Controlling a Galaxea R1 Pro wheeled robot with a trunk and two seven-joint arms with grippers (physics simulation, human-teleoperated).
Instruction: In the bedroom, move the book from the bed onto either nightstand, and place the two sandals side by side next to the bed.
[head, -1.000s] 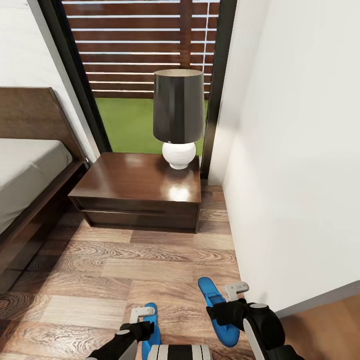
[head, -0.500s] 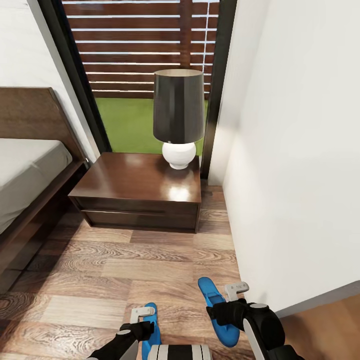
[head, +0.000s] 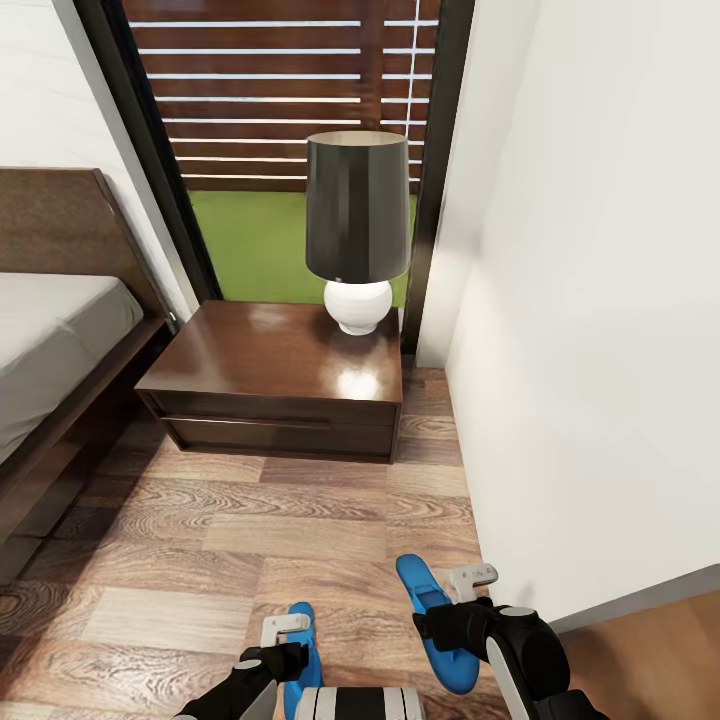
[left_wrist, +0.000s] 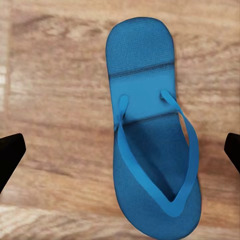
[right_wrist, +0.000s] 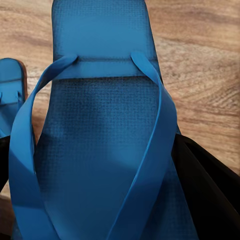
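The right gripper (head: 455, 600) is clamping one blue sandal (head: 432, 620), carrying it for pairing beside the bed (head: 50, 340). The left gripper (head: 285, 640) is hanging spread wide above the other sandal (left_wrist: 150, 145) on the floor (head: 200, 560).

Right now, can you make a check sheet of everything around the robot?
Surface: wood-plank floor, both sandals over it.
Job's things: left sandal lies flat on the floor; right sandal sits between the right fingers, apart from the left one; nightstand beside the bed.
Clutter: a lamp on the nightstand's back right corner.
End effectors: left end effector open above the left sandal; right end effector seems closed on the right sandal.
Cables: nothing seen.
Surroundings: white wall close on the right, window behind the nightstand.
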